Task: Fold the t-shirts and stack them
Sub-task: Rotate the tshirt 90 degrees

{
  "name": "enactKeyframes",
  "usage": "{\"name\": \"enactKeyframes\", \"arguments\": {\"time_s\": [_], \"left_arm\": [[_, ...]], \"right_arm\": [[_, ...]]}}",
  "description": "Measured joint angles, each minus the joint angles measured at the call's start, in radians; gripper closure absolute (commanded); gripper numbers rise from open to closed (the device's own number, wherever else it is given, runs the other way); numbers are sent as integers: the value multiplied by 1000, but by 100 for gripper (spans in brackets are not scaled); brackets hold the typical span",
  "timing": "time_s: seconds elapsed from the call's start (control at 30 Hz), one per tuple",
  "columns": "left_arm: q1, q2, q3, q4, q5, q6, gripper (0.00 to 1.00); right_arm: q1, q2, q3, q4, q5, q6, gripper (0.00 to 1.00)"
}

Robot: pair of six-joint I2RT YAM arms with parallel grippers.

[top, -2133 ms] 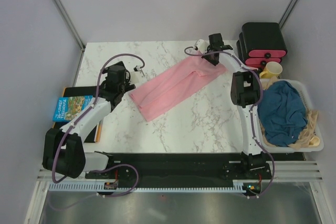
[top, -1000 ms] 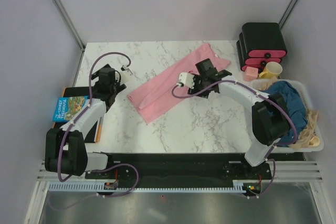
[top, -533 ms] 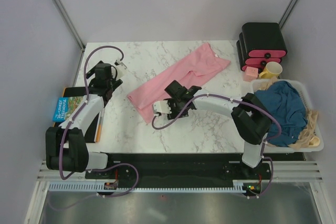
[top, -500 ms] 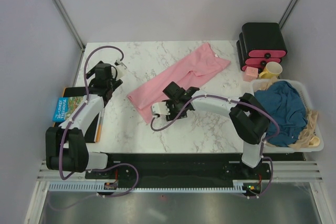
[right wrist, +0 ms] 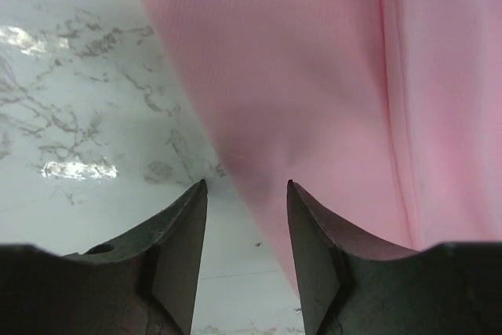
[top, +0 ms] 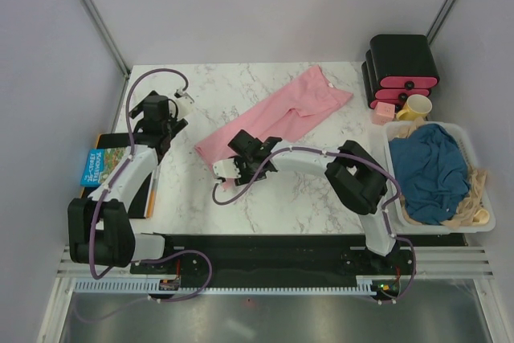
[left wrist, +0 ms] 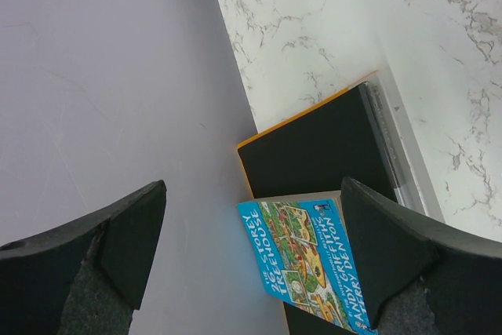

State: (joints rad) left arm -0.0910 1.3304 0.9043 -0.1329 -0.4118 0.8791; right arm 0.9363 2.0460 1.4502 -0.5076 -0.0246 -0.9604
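Note:
The light pink t-shirt (top: 277, 122) lies folded in a long strip slanting across the table's middle. My right gripper (top: 234, 160) hovers at the strip's near-left end, low over the table. In the right wrist view the right gripper (right wrist: 245, 190) is open, with the edge of the pink t-shirt (right wrist: 314, 76) running between its fingers, not pinched. The dark teal t-shirt (top: 434, 170) is bunched in the white basket (top: 485, 213) at the right. My left gripper (top: 152, 118) hangs wide open over the table's left edge, holding nothing.
Black boxes with pink fronts (top: 401, 70), a yellow mug (top: 416, 107) and a small pink block (top: 385, 112) stand at the far right. A blue book (left wrist: 306, 260) lies on a black pad (left wrist: 321, 147) off the left edge. Beige cloth (top: 474, 198) shares the basket.
My right arm swept from the pink t-shirt's far right end down along it to its near-left end, and its jaws opened partway. The left gripper drew back towards the left edge.

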Motion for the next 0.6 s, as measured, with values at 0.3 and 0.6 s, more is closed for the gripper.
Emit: {"name": "enactKeyframes", "arguments": {"time_s": [0.3,0.6], "left_arm": [[5,-10,4,1,11,0,0],[12,-7,18,21,36,5,0]], "right_arm": [[44,31,16,29,15,5,100],[56,-24,-60,20,21,6,100]]}}
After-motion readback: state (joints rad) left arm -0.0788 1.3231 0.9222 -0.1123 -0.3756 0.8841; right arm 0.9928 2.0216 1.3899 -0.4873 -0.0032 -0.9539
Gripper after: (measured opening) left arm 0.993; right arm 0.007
